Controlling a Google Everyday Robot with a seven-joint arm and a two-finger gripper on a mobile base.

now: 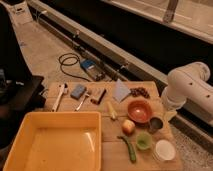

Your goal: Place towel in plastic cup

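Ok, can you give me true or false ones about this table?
The towel lies inside the green cup. False: it lies flat at the table's far edge, beside the grapes.
The orange bowl sits between the towel and the green cup. True.
The gripper holds the apple. False: the gripper is at the table's right edge by the metal cup; the apple lies on the table.
The yellow tub is left of the apple. True.
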